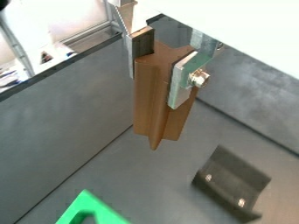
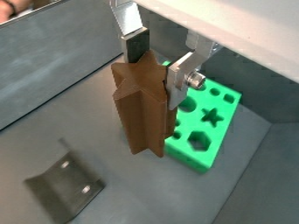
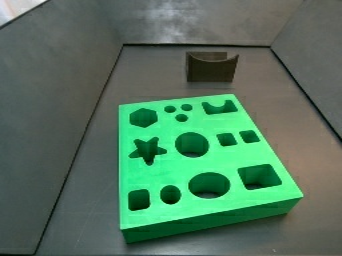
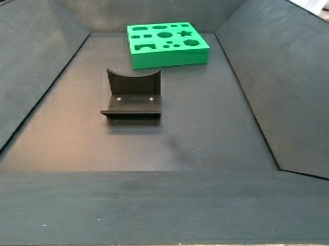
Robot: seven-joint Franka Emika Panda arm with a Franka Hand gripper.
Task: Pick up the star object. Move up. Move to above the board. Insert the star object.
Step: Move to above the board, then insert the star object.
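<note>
Wrist views: pincer grasps star object; board holes empty.

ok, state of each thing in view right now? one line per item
gripper: shut on the star object, seen only in the wrist views, off the floor
star object: held upright between the fingers, hanging clear of the floor, not inserted
board: flat on the floor, all holes empty, star hole unfilled
fixture: standing on the floor, nothing in it
</note>
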